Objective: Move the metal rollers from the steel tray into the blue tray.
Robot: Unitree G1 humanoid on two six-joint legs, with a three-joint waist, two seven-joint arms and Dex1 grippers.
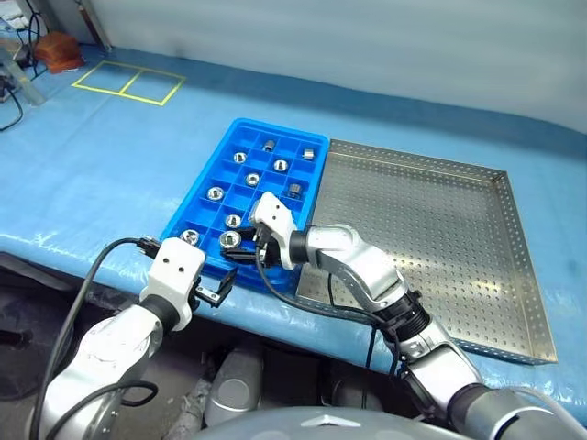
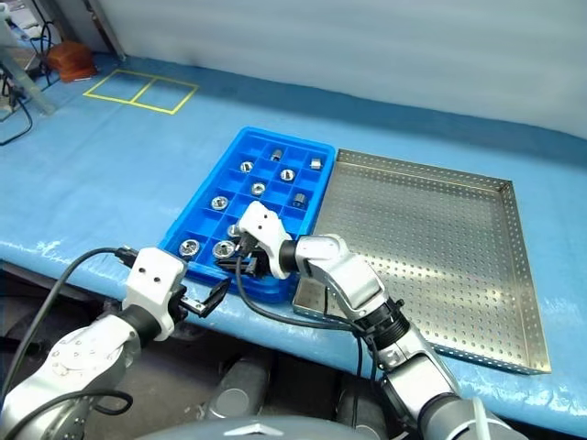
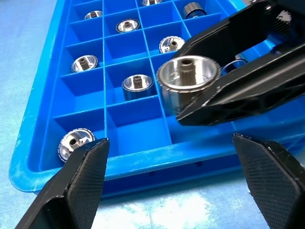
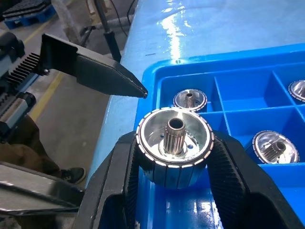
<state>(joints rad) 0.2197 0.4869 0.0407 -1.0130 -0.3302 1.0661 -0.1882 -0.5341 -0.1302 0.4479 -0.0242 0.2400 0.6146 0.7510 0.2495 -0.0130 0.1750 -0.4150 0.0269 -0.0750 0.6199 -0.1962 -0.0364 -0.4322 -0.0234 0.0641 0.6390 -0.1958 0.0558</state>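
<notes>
Tools first: your left tool (image 1: 218,291) hangs released at the tabletop's (image 1: 110,174) near edge, while your right tool (image 4: 174,183) is clenched on one roller (image 4: 174,143) over the blue tray's (image 1: 197,206) near corner. Rigid, smooth and probably slippery, so grip its ribbed flank squarely. Farther off, other metal rollers (image 1: 215,193) fill compartments; the steel tray (image 1: 514,238) sits bare.

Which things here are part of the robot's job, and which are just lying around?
Part of the job:
- shiny silver metal roller, pinched in the right claw
- bright blue plastic compartment tray, rollers already inside
- big square perforated steel tray

Just lying around:
- yellow tape rectangle on the blue table cover
- brown object at the far corner
</notes>
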